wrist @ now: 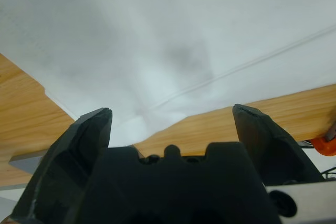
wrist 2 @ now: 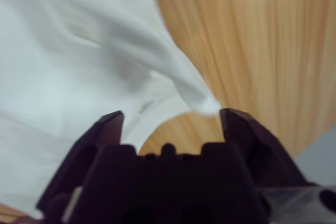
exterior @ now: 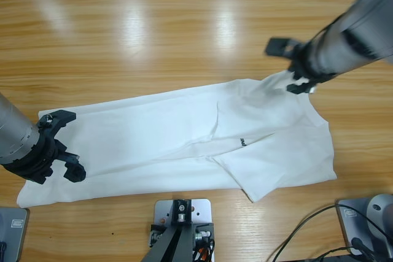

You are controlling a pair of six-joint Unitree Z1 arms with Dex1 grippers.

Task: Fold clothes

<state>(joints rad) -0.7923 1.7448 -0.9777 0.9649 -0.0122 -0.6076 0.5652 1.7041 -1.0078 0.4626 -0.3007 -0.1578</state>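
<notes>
A plain white short-sleeved cotton T-shirt (exterior: 184,145) lies spread across the lower middle of the long wooden table (exterior: 153,41) in the high view, running from the lower left of the frame to the right of centre. Its right part is doubled over, with a folded flap ending in a corner near the bottom centre-right, and small dark lettering (exterior: 243,143) shows just beside a crease in the middle.

The left gripper (exterior: 64,145) sits at the lower left of the high view, over the shirt's left end. Its 2 black jaws stand wide apart; 1 shows near the cloth's upper edge and the other lower down on the white fabric. In the left wrist view the left gripper (wrist: 172,121) has nothing between its jaws, and the T-shirt (wrist: 173,40) fills the upper part of the frame, with a hem line running across it and bare table (wrist: 294,108) below.

The right gripper (exterior: 295,69) comes in from the upper right of the high view, and a peak of cloth rises toward it from the shirt's upper right edge. In the right wrist view the right gripper (wrist 2: 170,116) has its jaws spread, and a tip of white T-shirt (wrist 2: 79,66) lies just beside the right-hand jaw; whether cloth is caught there I cannot tell.
</notes>
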